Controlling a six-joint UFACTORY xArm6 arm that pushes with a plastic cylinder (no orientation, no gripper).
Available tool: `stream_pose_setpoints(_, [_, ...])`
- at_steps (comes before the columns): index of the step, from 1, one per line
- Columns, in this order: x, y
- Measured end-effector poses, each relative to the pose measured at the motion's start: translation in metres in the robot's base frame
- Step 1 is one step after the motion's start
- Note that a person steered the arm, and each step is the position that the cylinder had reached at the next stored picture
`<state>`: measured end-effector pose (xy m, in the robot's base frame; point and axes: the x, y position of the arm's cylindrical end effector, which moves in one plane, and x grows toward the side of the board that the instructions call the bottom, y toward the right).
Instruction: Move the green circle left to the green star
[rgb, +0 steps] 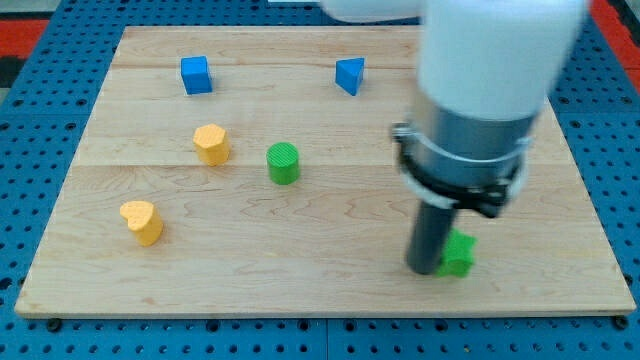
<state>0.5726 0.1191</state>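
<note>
Your green circle (283, 163) stands near the middle of the table (320, 295), a little toward the left edge. Your green star (460, 254) sits well apart from it, near the bottom-right corner. My tip (424, 270) touches the star's left side; this end effector is a plain rod with nothing to open or close. A yellow block (211, 144) stands just left of the circle.

Between the green wooden cylinder block (283, 163) and the green star-shaped block (459, 254) the board lies bare; the dark rod's tip (424, 268) stands against the star's left.
</note>
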Motion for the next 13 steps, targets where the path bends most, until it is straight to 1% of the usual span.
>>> stream_pose_setpoints(1, [0.0,0.063])
stream_pose_setpoints(2, [0.001,0.049])
stream_pose_setpoints(3, [0.0,-0.051])
stream_pose_setpoints(4, [-0.029,-0.119])
stream_pose_setpoints(5, [-0.067,-0.149])
stream_pose_setpoints(6, [-0.072,-0.195])
stream_pose_setpoints(7, [-0.082,-0.255])
stream_pose_setpoints(8, [-0.12,-0.262])
stream_pose_setpoints(9, [-0.14,-0.227])
stream_pose_setpoints(10, [-0.139,-0.144])
stream_pose_setpoints(11, [-0.122,-0.06])
stream_pose_setpoints(12, [-0.115,-0.073])
stream_pose_setpoints(13, [-0.121,-0.121])
